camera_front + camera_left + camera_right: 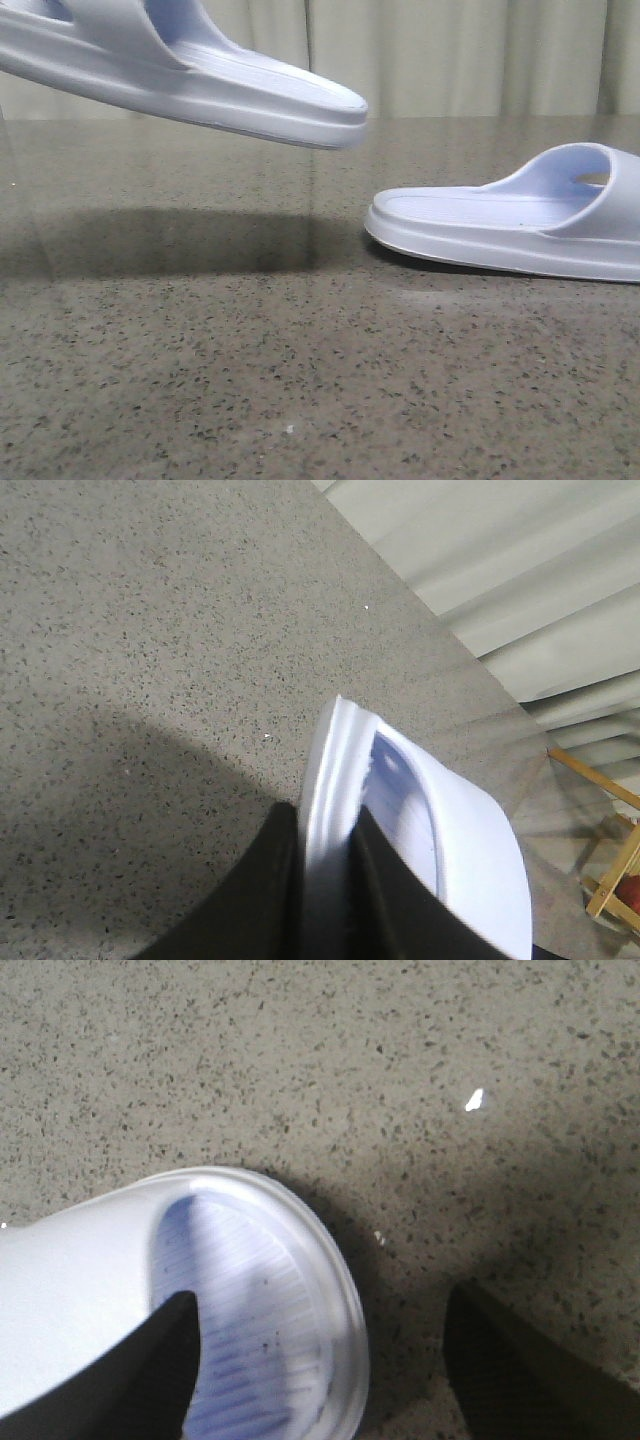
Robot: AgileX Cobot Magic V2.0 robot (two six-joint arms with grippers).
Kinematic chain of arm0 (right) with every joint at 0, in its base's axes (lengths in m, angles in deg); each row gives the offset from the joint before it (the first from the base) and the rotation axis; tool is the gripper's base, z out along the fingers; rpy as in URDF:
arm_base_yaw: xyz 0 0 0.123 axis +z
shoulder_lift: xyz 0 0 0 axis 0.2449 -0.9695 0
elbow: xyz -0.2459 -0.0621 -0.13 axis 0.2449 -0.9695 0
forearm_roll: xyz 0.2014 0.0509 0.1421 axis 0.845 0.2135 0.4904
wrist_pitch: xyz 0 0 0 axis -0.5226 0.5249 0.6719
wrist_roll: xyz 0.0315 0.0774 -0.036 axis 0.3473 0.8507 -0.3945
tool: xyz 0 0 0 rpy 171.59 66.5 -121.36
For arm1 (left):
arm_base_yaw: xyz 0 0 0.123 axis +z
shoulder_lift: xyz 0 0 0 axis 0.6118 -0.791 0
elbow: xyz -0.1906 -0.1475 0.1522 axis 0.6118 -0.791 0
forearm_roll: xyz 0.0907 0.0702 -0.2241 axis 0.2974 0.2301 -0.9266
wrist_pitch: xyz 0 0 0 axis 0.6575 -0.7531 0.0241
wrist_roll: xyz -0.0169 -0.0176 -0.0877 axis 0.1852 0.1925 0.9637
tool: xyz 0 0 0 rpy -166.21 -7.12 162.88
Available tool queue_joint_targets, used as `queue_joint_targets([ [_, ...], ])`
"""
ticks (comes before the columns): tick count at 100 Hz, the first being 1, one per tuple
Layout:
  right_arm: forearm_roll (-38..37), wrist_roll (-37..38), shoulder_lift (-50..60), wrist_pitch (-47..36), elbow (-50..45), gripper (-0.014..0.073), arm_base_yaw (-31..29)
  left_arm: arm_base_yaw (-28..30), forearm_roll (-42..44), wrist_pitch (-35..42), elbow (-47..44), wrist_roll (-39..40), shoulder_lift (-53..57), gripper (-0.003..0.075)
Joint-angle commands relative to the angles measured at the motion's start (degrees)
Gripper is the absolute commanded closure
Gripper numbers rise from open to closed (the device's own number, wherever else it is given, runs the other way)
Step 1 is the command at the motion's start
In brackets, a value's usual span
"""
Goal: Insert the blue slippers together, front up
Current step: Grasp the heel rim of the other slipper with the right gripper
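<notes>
**Pale blue slippers, one aloft, one grounded**

Your left gripper (328, 880) clamps the sole edge of one slipper (190, 75), holding it tilted above the speckled stone table (250, 380). Your right gripper (320, 1360) hangs with fingers spread over the other slipper (520, 225), which lies flat on the table's right side.

The left gripper (325, 880) has its dark jaws clamped on the edge of one blue slipper (440, 850), one jaw on either side of the thick pale sole. The slipper hangs clear above the speckled grey tabletop (150, 630), a dark shadow pooled beneath. Pale curtains (520, 570) run along the far edge, with a wooden frame (610, 860) just beside them.
</notes>
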Motion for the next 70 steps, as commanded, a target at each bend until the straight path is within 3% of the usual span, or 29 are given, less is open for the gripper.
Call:
queue_joint_targets([
  [1,0.05,0.11,-0.01,-3.92,1.45,0.0151,-0.33,0.21,-1.9,2.42,1.48,-0.03,0.6,0.0704],
  [70,8.93,0.11,-4.8,-4.85,1.45,0.0151,-0.23,0.21,-1.9,2.42,1.48,-0.03,0.6,0.0704],
])
